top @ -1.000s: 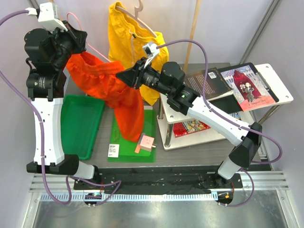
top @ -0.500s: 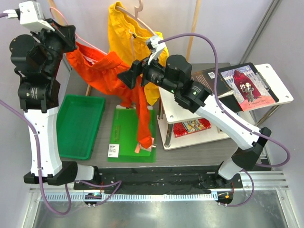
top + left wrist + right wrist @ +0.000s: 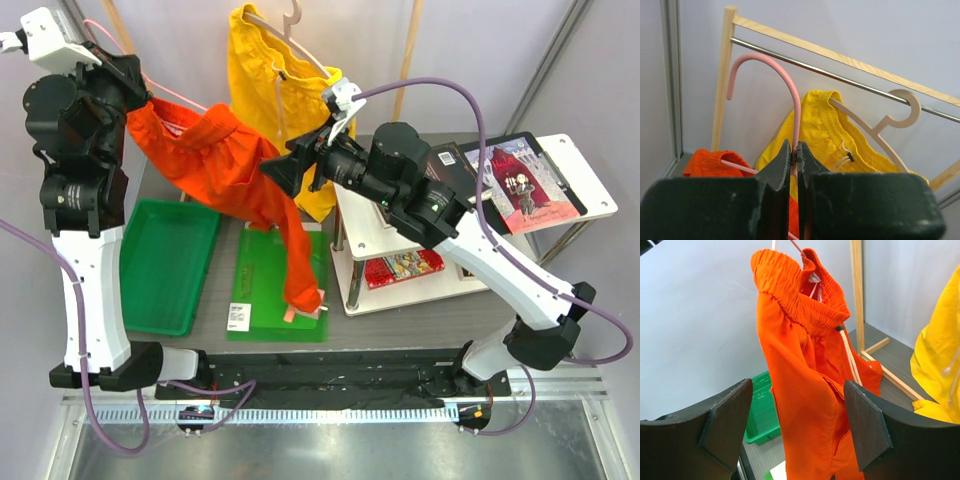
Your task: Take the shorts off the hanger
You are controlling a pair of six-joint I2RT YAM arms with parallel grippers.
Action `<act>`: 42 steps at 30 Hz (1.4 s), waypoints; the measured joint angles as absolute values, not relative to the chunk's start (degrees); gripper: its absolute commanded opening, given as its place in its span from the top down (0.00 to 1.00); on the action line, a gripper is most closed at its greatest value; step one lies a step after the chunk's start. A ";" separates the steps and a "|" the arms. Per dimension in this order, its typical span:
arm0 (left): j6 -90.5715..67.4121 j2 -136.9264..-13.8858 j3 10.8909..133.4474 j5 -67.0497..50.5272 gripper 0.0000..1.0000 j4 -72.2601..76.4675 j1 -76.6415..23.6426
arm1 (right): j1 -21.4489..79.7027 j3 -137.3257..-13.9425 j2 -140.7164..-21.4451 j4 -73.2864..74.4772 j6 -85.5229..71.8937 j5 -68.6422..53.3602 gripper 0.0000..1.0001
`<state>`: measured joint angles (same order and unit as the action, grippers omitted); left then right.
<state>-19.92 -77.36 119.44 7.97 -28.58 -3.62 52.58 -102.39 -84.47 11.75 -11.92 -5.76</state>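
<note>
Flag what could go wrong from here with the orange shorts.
The left gripper pinches the pink hanger only by its thin neck, so a hard tug on the orange shorts may twist it loose. The right gripper is open, holding nothing; closing now might catch just one fold. The yellow shorts hang close behind that gripper and could snag.

Bright, even light, soft shadows (wrist-view foregrounds slightly blurred).

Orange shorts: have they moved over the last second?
Yes. The orange shorts now hang narrower, and their leg has dropped further toward the near right corner of the green mat.
</note>
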 measured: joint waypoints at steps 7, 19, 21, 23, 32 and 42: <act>-22.26 -77.08 118.83 11.44 1.00 -28.51 -3.62 | 53.21 -99.59 -85.19 8.88 -12.34 -5.85 0.33; -23.94 -76.05 118.63 14.48 1.00 -27.46 -3.62 | 54.68 -98.65 -87.18 4.32 -13.54 -3.92 0.95; -24.08 -75.94 118.45 14.87 1.00 -26.96 -3.62 | 55.24 -98.65 -87.18 3.99 -13.45 -3.36 0.99; -24.08 -75.85 118.34 15.49 1.00 -26.46 -3.62 | 55.96 -98.35 -87.13 3.44 -13.63 -2.11 0.99; -25.12 -69.52 110.80 21.26 1.00 -25.02 -3.68 | 57.89 -85.10 -80.14 -3.20 -13.87 10.98 0.99; -25.17 -67.64 111.87 29.12 1.00 -22.41 -3.99 | 57.95 -74.65 -71.66 -16.82 -14.35 14.63 0.99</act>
<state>-25.17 -67.64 111.87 29.12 -22.41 -3.99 57.95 -74.65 -71.66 -16.82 -14.35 14.63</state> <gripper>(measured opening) 0.023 0.026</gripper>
